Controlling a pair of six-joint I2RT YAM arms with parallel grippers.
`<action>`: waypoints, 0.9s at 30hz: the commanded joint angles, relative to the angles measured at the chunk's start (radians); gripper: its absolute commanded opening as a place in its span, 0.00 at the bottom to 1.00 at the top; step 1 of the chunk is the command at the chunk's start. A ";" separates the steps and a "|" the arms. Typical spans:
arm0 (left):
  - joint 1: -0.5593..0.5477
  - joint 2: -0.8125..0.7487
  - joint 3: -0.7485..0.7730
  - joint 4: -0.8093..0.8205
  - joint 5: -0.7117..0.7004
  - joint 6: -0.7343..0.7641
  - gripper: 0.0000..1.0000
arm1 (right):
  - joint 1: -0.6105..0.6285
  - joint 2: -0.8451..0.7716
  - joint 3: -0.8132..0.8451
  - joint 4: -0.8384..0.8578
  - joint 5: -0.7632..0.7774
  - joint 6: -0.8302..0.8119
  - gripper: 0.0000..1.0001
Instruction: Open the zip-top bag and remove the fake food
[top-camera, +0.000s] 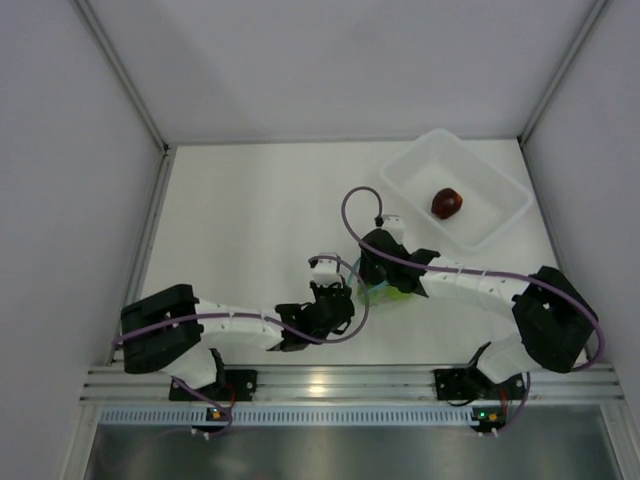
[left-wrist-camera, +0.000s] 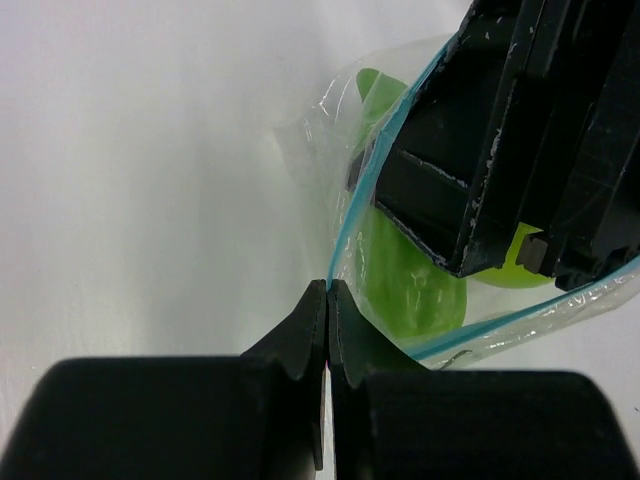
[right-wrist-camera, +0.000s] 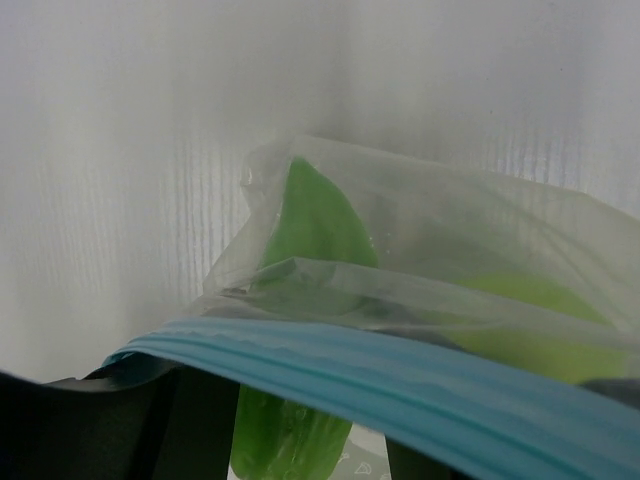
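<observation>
1. Top: a dark red-brown fruit (top-camera: 446, 203) lies in the tray (top-camera: 500, 215). The zip-top bag (top-camera: 392, 291) is between the left end effector (top-camera: 345, 297) and right end effector (top-camera: 378, 275).
2. Left wrist: the left end effector is clenched on the zip-top bag's edge, with a green fruit (left-wrist-camera: 410, 285) and an apple (left-wrist-camera: 512, 268) inside.
3. Right wrist: the right end effector is open, not gripping anything.

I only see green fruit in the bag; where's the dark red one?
Seen from above, the dark red fruit lies in the white tray, far right of the table.

Dark red-brown round fruit (top-camera: 446, 203) is lying in white translucent rectangular tray (top-camera: 490, 190); left gripper (top-camera: 350, 299) and right gripper (top-camera: 374, 279) are flanking clear green-filled bag (top-camera: 393, 291).
</observation>
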 joint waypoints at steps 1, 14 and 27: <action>0.000 0.029 0.064 -0.121 -0.046 -0.053 0.00 | 0.022 0.000 0.012 0.038 -0.009 0.008 0.50; 0.002 0.126 0.160 -0.300 -0.094 -0.146 0.00 | 0.083 -0.034 0.000 -0.065 0.038 0.037 0.79; 0.002 0.078 0.171 -0.379 -0.117 -0.235 0.00 | 0.131 0.073 0.025 -0.140 -0.018 0.101 0.71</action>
